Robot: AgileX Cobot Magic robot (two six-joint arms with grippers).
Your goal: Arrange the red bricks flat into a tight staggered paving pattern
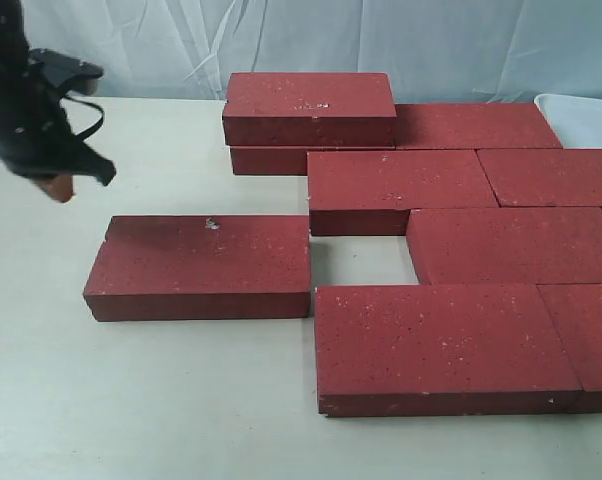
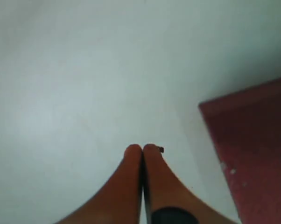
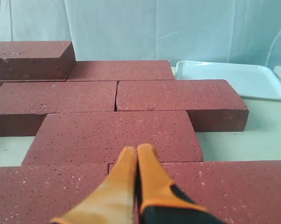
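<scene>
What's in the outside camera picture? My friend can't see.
Red bricks lie flat in staggered rows on a pale table, one loose brick at left, one stacked brick at back. The left arm's shut jaws hover far left.

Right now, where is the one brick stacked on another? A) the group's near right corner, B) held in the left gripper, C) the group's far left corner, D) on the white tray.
C: in the exterior view the stacked brick sits on top of another brick at the far left corner of the group.
</scene>
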